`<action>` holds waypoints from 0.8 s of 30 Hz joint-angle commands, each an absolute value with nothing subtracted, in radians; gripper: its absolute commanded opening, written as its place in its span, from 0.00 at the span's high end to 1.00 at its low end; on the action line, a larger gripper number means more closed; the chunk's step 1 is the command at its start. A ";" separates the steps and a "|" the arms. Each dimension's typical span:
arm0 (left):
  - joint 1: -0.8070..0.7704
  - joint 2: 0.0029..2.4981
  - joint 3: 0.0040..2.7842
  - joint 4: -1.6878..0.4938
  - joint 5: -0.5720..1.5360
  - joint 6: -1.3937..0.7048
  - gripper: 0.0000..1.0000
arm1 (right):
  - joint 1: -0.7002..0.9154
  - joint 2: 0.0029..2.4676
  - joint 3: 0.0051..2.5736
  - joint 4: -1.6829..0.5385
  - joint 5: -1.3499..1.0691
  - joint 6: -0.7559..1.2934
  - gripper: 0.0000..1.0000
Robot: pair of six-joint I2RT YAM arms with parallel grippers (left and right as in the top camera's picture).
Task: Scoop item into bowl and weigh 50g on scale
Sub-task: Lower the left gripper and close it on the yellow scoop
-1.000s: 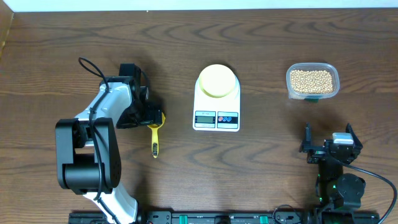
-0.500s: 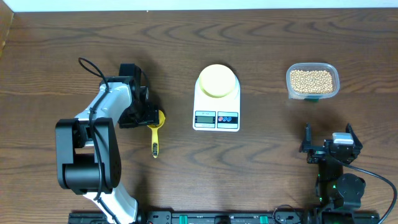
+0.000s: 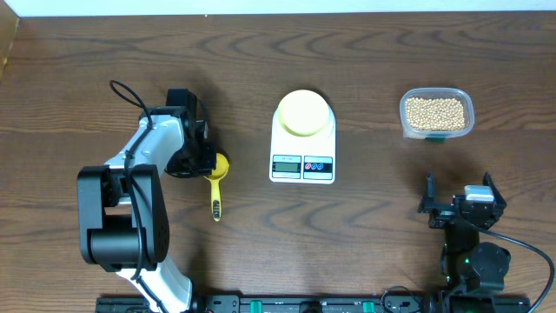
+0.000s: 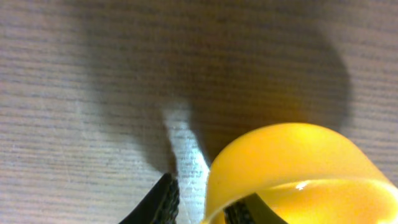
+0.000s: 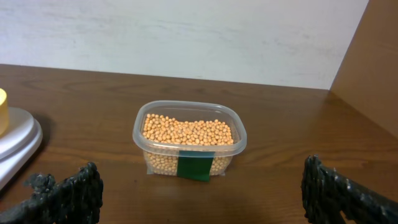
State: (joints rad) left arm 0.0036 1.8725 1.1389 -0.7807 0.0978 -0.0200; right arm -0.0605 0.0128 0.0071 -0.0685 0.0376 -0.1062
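The pale-yellow bowl (image 3: 303, 112) sits on the white scale (image 3: 302, 165) at the table's centre; both also show at the left edge of the right wrist view, the bowl (image 5: 2, 103) on the scale (image 5: 18, 134). The beans (image 3: 435, 111) fill a clear tub at the back right and show in the right wrist view (image 5: 188, 132). My left gripper (image 3: 204, 163) is down at the cup end of a yellow scoop (image 3: 215, 198). In the left wrist view its fingers (image 4: 205, 202) straddle the scoop's wall (image 4: 292, 162), with a gap on one side. My right gripper (image 3: 459, 198) is open and empty, facing the tub (image 5: 199, 199).
The clear tub (image 5: 189, 155) has a green label on its front. The scoop's handle points toward the front edge. A pale wall stands behind the table, and a wooden panel stands at the right (image 5: 373, 68).
The scoop's cup end has shifted slightly left and tipped under my left gripper. The right arm, bowl, scale and tub have not moved.
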 commanded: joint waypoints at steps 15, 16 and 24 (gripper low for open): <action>0.005 1.885 1.132 -0.778 0.085 -0.011 0.92 | -0.051 0.006 0.006 -0.072 0.039 -0.105 0.01; 0.005 1.885 1.132 -0.779 0.085 -0.012 0.92 | -0.051 0.006 0.006 -0.072 0.039 -0.105 0.00; 0.005 1.885 1.132 -0.779 0.085 -0.012 0.92 | -0.051 0.006 0.006 -0.072 0.039 -0.105 0.01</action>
State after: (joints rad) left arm 0.0036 1.8721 1.1389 -0.7769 0.0986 -0.0185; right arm -0.0605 0.0124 0.0071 -0.0685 0.0376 -0.1062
